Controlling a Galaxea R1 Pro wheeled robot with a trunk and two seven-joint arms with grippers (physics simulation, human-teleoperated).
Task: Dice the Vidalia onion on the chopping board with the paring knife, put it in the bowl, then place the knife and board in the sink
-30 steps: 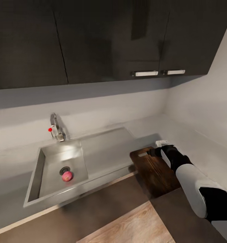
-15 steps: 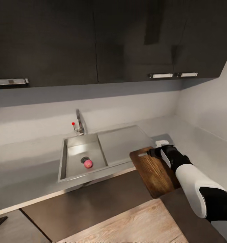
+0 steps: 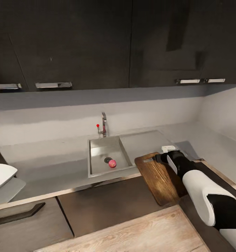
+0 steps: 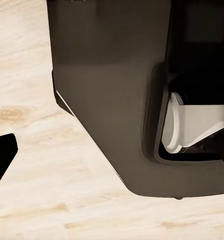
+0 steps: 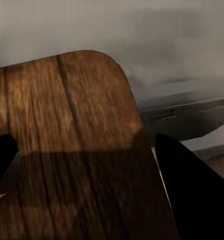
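Right jaws [image 3: 159, 158] clamped on chopping board [image 3: 160, 178]; onion [image 3: 112, 163] in sink [image 3: 96, 167]; left jaws' state unclear.

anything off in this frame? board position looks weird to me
Yes. The chopping board is not lying on the countertop: the right gripper holds it by its far end, out past the counter's front edge and above the floor. The onion sits in the sink by the drain. Nothing spilled.

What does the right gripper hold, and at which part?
The right gripper holds the chopping board at its far end, by the handle slot. The board hangs off the countertop, carried in the air.
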